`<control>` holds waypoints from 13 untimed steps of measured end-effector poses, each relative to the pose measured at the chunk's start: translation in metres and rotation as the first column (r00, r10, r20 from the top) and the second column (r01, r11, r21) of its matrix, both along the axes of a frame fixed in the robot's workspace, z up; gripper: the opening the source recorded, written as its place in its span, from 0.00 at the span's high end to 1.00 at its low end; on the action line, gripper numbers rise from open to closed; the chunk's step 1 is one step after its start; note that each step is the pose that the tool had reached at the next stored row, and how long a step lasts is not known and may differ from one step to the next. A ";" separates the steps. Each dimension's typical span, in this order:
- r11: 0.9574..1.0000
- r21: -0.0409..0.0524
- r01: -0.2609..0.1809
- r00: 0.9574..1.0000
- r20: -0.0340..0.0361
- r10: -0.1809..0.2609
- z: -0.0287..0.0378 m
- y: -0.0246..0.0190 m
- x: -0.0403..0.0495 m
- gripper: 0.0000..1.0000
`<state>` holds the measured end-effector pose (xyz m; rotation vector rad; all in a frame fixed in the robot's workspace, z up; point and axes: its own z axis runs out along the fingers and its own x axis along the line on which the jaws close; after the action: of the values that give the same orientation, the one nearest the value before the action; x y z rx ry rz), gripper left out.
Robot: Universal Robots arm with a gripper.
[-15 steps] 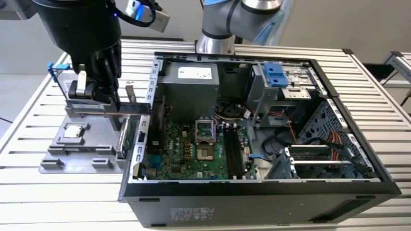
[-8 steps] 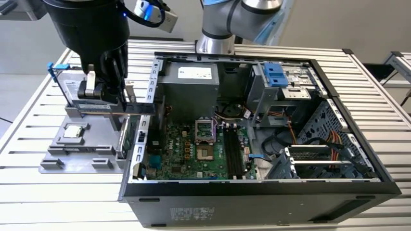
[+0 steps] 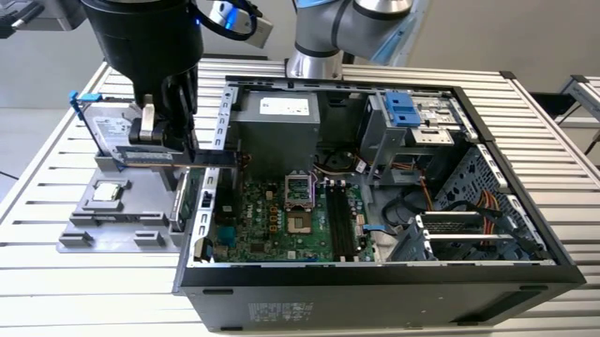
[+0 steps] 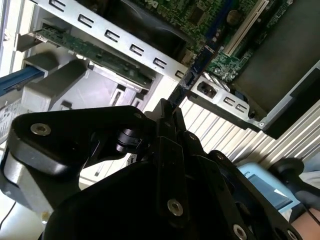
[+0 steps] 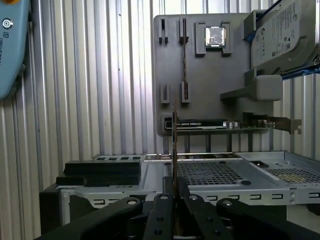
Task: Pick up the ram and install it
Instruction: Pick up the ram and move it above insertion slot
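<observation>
**Student:** What is nearest the arm?

**Instructor:** The gripper [image 5: 174, 192], its fingers clamped on the two flat faces of the ram stick [image 5: 174, 140]. In the first wrist view the stick is seen edge-on, as a thin line rising from between the fingers.

**Student:** Where is the stick?

**Instructor:** In the air, at the exterior view's left. It hangs over the boundary between the grey tray [image 3: 122, 225] and the side wall of the computer case [image 3: 375, 270]. It appears to be clear of the tray. The hard drive [image 3: 112, 130] stands just beyond it.

**Student:** Which way does it lie?

**Instructor:** In the exterior view the ram stick [image 3: 206, 159] stands on its long edge. Its long axis is about level and runs across the picture. One end lies towards the tray and the other reaches over the case wall. The gripper [image 3: 164, 153] holds it near its middle.

**Student:** Which step is this?

**Instructor:** Judged from these views, picking up is done and carrying is in hand. Nothing is installed yet.

**Student:** What does seating demand?

**Instructor:** Farther in, the memory slots [image 3: 339, 221] on the main board [image 3: 272, 225] run from near to far, so they lie crosswise to the stick. Installing would probably call for a turn to bring its long axis parallel to a slot. It would also need the contact edge facing down and a straight, even press.
</observation>
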<state>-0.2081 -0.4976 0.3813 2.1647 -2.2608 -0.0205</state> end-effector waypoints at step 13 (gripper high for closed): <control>1.000 0.000 0.000 1.000 0.000 0.000 0.0000 0.0000 0.0169 1.00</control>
<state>-0.1912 -0.4976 0.3813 2.1647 -2.2608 -0.0205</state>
